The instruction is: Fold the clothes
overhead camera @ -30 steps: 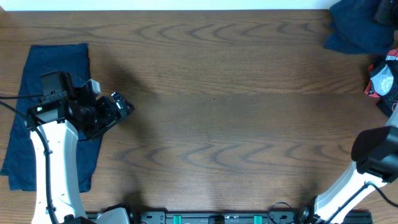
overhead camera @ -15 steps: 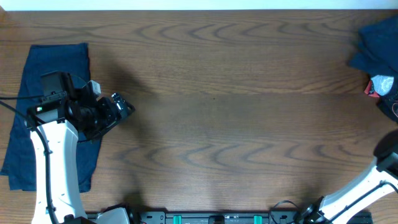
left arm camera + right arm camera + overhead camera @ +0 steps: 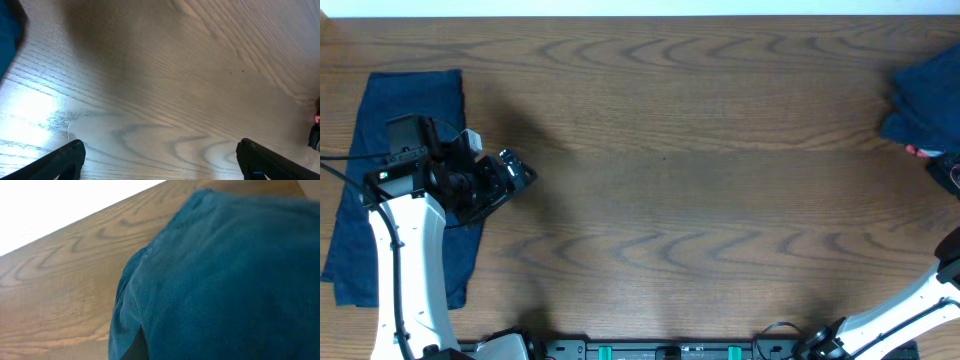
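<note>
Overhead, the white left arm (image 3: 405,260) rises from the near edge of the grained brown wooden table (image 3: 670,150) and bends rightward. Its black left gripper (image 3: 518,170) is held over bare wood just beside the right edge of a long, flat, rectangular folded dark navy garment (image 3: 410,100) at the table's left side. In the left wrist view its black fingertips (image 3: 65,160) stand wide apart, with only wood between them. The white right arm (image 3: 910,305) reaches to the table's right edge, where the right gripper (image 3: 948,172) is mostly cut off, just beside a crumpled dark navy fabric heap (image 3: 925,95). That soft, rounded cloth fills the right wrist view, hiding the fingers, but the jaws are shut.
</note>
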Controlling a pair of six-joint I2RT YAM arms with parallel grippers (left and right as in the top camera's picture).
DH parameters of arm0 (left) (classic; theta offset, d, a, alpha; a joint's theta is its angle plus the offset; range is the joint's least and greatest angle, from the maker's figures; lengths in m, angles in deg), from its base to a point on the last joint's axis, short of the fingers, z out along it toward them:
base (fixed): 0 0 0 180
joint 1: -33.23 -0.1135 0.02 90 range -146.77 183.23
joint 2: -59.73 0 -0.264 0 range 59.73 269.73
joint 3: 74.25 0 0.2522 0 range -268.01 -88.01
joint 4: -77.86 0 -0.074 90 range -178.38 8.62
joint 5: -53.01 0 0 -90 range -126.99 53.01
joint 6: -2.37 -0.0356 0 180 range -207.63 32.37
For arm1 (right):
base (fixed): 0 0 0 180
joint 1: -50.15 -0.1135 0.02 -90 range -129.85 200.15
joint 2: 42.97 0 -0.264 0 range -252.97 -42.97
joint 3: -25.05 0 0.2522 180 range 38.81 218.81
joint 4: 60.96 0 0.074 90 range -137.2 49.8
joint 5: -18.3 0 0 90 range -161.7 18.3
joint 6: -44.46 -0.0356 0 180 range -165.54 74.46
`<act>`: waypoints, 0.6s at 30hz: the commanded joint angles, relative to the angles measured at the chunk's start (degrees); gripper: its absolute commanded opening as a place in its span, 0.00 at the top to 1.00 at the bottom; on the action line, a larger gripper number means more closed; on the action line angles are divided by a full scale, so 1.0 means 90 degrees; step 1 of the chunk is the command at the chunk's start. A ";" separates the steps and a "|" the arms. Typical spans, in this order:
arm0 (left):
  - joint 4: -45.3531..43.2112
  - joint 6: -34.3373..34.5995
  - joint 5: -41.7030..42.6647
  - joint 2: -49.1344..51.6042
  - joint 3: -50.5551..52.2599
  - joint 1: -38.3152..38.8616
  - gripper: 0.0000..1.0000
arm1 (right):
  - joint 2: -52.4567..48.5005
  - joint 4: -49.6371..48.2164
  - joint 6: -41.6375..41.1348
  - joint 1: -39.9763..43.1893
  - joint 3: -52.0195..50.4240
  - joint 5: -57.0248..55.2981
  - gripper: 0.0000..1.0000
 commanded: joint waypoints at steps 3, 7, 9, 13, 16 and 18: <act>0.0046 -0.0058 -0.0024 0.0039 -0.0131 0.0022 0.02 | 0.0202 -0.0301 0.0532 -0.0546 0.0197 0.0151 0.99; 0.0095 -0.0058 -0.0024 0.0039 -0.0131 0.0022 0.02 | 0.0243 -0.0646 0.0610 -0.1241 0.0197 -0.1071 0.99; 0.0090 -0.0058 -0.0024 0.0039 -0.0131 0.0022 0.02 | 0.0257 -0.0714 0.0537 -0.1719 0.0219 -0.1627 0.99; 0.0087 -0.0061 -0.0024 0.0039 -0.0131 0.0022 0.02 | 0.0257 -0.0663 -0.0221 -0.2370 0.0277 -0.2021 0.99; 0.0090 -0.0058 -0.0024 0.0039 -0.0131 0.0022 0.02 | 0.0257 -0.0338 -0.0901 -0.2805 0.0282 -0.1999 0.99; 0.0090 -0.0058 -0.0024 0.0039 -0.0131 0.0022 0.02 | 0.0257 0.0034 -0.1413 -0.3036 0.0282 -0.1984 0.99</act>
